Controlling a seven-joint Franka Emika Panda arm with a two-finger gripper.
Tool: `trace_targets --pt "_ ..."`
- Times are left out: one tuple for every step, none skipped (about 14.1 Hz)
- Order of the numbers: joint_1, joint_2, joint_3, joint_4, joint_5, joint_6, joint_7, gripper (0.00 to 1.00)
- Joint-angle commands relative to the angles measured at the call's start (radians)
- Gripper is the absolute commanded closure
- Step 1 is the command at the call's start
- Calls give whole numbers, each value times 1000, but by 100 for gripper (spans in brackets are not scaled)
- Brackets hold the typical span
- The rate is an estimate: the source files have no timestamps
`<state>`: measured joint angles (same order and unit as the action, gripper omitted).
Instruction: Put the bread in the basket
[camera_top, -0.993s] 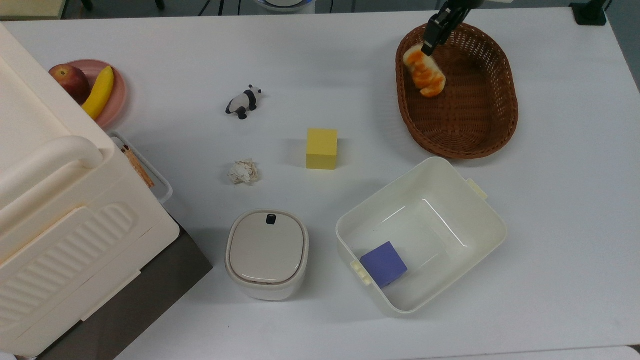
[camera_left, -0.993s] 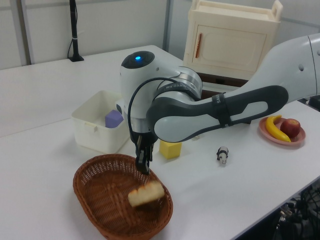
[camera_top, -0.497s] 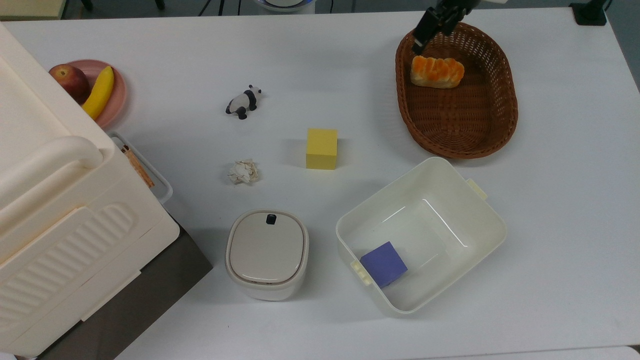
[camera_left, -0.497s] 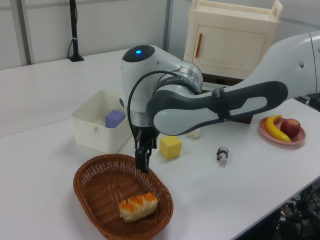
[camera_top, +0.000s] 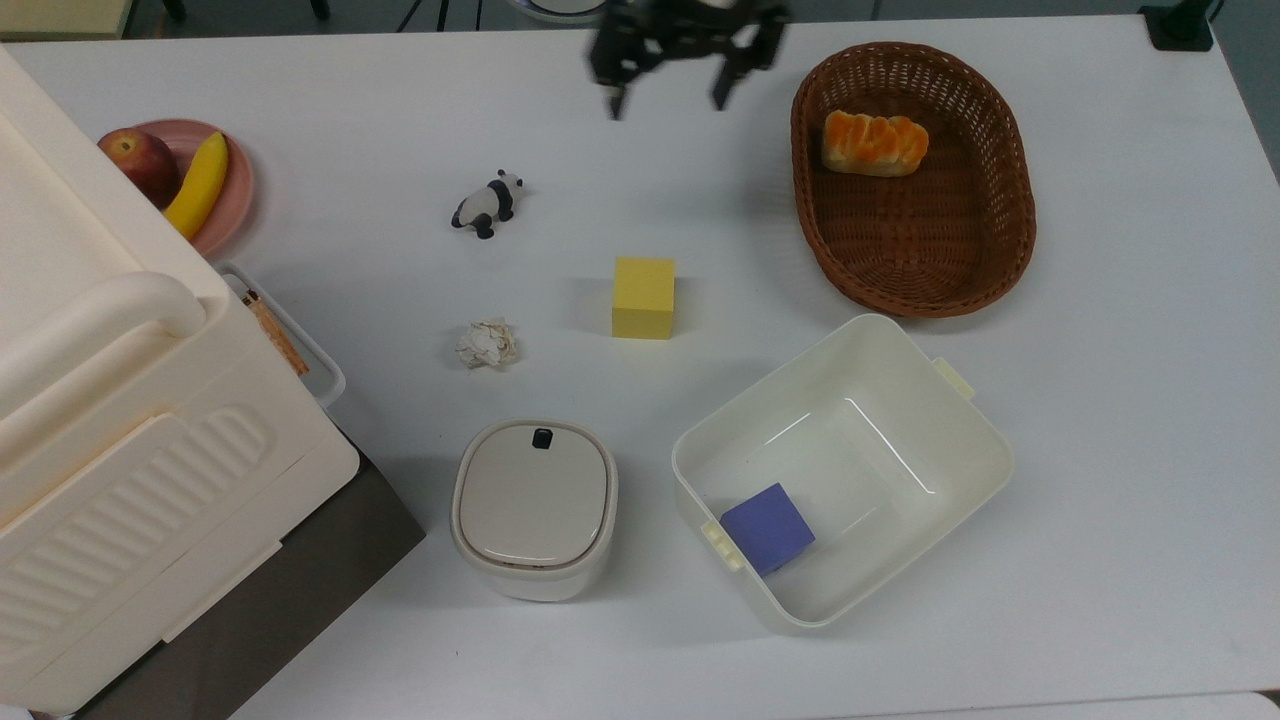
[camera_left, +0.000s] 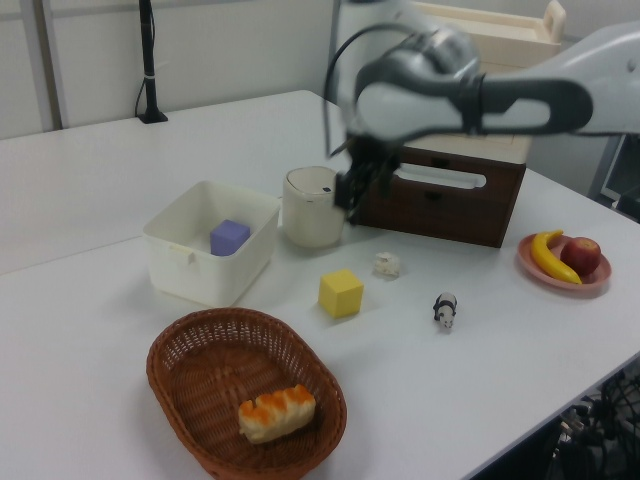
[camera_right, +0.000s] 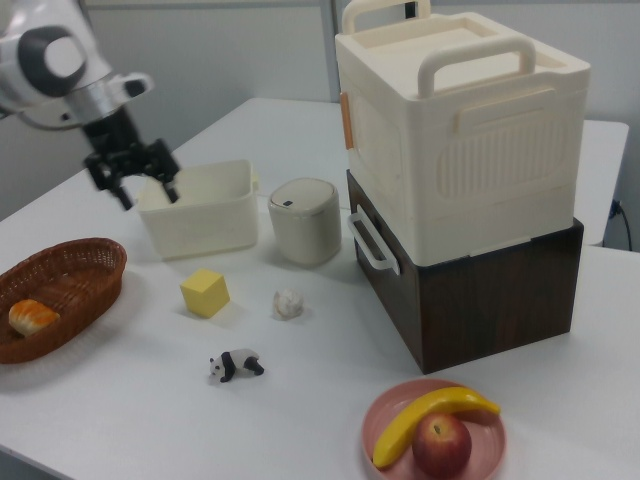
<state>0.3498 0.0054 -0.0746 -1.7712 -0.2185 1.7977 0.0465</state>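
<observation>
The gripper (camera_top: 667, 100) hangs in the air above the table (camera_top: 1130, 400), its two fingers spread wide with nothing between them; the right view shows the same open gripper (camera_right: 146, 192) raised in front of the tub (camera_right: 200, 215).

Nearest the jaws in the top view is the basket (camera_top: 1010, 250), just off toward the top view's right, with its rim clear of the fingers. The bread (camera_top: 875, 143) lies inside it, flat on the woven floor, orange top up, in the end of the basket closest to the gripper. In the left view the bread (camera_left: 277, 413) rests in the near end of the basket (camera_left: 190, 350), well below and apart from the raised gripper (camera_left: 358, 192).

Next out from the jaws is the panda (camera_top: 488, 203), toward the top view's left and a little lower. The yellow cube (camera_top: 643, 297) sits almost straight below the jaws in the top view, farther down the table. The paper ball (camera_top: 488, 343) lies beyond the panda.

Farther still are the lidded bin (camera_top: 533, 507) and the tub (camera_top: 950, 400), which holds a purple cube (camera_top: 767, 527) in one corner. Farthest off, at the top view's left, a plate (camera_top: 235, 205) carries an apple (camera_top: 140, 160) and a banana (camera_top: 198, 185), next to the cream cabinet (camera_top: 100, 430).
</observation>
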Motion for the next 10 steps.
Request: trace_targets --pt "-206 -7 45 96 141 -77 9 0" --pt "-272 -7 82 110 166 -78 12 0" --pt "-314 -15 108 117 186 -75 24 0" --pt "-331 -21 114 116 197 -72 44 0" --pt "-333 -25 110 116 199 -77 61 0" --pt "-334 -31 104 111 200 -72 67 0" --pt "-337 -30 104 111 200 -67 67 0" --pt "-339 -21 102 113 202 -67 68 0" --pt "-339 -19 99 111 206 -67 69 0" --pt "-339 -22 96 110 212 -67 62 0"
